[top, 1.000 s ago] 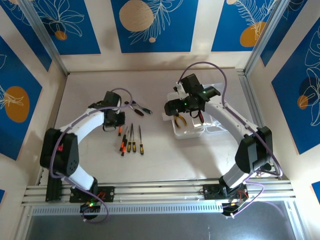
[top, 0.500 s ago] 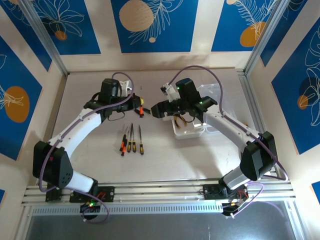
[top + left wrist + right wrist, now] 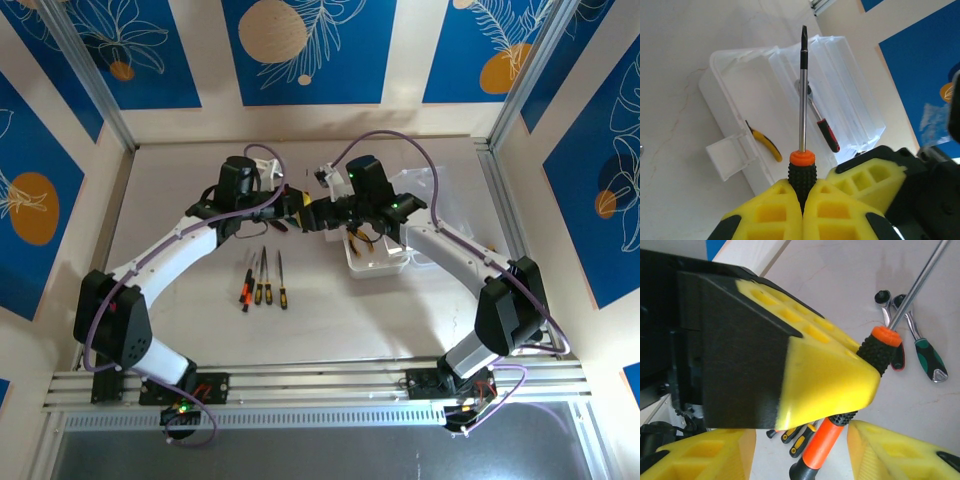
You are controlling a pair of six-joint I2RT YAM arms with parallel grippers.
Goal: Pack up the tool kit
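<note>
Orange-collared, black-gripped screwdriver [image 3: 802,120], slim steel shaft

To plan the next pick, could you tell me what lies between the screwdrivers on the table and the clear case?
Nothing: in the top view the table is bare between the screwdrivers and the case.

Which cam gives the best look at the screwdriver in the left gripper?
Left wrist: the screwdriver shows its full shaft, tip to orange collar, black grip pinched in the left gripper. Right wrist catches the handle close up, shaft running out of frame. Top external: a small sliver between the arms.
</note>
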